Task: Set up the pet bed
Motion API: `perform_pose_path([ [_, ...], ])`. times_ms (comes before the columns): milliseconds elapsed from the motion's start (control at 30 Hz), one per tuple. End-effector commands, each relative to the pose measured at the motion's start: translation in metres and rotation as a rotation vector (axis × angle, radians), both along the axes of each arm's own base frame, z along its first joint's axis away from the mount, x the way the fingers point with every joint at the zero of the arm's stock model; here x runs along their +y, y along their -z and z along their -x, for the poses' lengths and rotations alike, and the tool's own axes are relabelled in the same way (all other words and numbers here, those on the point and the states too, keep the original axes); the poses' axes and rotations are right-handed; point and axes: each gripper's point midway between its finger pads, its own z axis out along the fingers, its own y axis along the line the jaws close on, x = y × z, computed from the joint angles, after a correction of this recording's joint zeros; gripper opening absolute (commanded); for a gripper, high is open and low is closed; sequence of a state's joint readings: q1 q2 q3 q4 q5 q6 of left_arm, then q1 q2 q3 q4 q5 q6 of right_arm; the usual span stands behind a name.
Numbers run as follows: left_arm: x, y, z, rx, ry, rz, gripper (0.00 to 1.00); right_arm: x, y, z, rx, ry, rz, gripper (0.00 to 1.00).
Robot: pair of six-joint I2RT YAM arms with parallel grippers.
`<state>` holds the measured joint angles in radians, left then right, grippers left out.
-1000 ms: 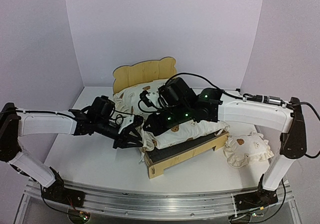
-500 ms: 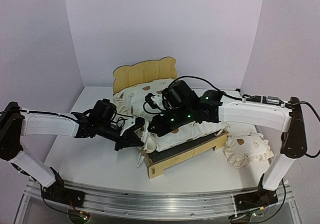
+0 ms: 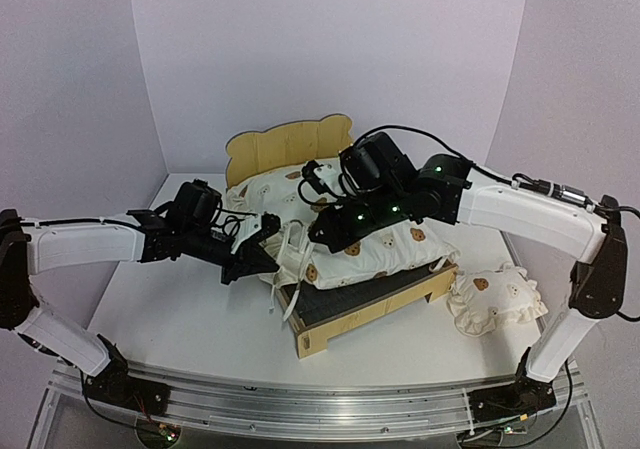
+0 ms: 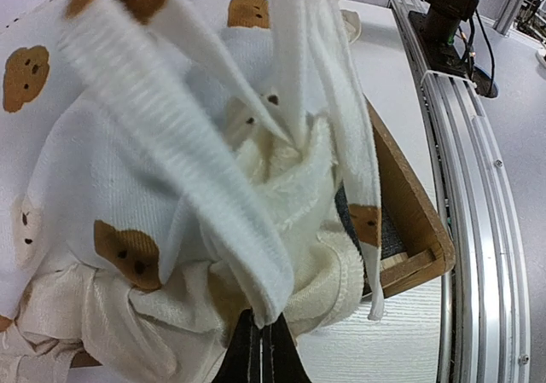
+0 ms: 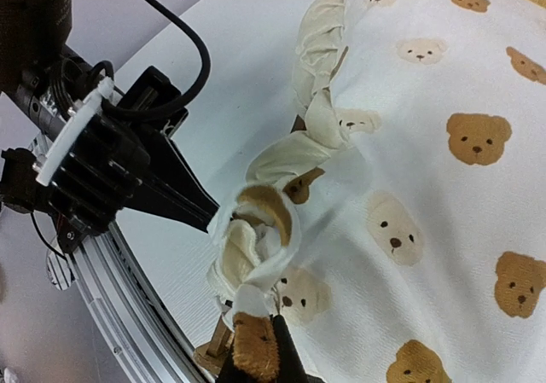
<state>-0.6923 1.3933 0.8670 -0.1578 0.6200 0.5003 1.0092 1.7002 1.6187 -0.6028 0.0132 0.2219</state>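
Centrally, the pet bed [image 3: 370, 316] stands on the counter [image 3: 180, 319] with its headboard at the far end. Its dark grey base is largely covered by the bear-print cushion [image 3: 385, 249]. Your left jaws are clenched on the cushion's near-left corner. Your right jaws, just beside them, pinch a tie at that same corner and hold it raised. A ruffled pillow [image 3: 495, 304] lies to the bed's right.

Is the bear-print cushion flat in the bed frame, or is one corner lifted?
One corner is lifted. The left claw and right claw pinch a bunched corner of the cushion above the frame.
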Motion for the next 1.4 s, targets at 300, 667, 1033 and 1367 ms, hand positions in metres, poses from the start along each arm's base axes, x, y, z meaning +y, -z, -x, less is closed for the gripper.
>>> perform_pose_path([
  [300,-0.011,-0.023,-0.021,-0.087,-0.018,0.031,0.0,-0.009,-0.033,-0.018,-0.149,0.005,0.068,0.0],
  [667,-0.003,-0.008,-0.015,-0.041,-0.034,-0.003,0.0,0.015,-0.006,-0.017,-0.027,0.013,0.015,0.0],
  [1033,0.003,-0.008,-0.019,-0.053,-0.062,-0.008,0.0,0.017,-0.021,-0.027,-0.035,0.101,-0.053,0.0],
  [1367,0.002,-0.01,-0.022,-0.051,-0.07,-0.001,0.0,0.012,-0.022,-0.025,0.0,0.166,-0.118,0.0],
])
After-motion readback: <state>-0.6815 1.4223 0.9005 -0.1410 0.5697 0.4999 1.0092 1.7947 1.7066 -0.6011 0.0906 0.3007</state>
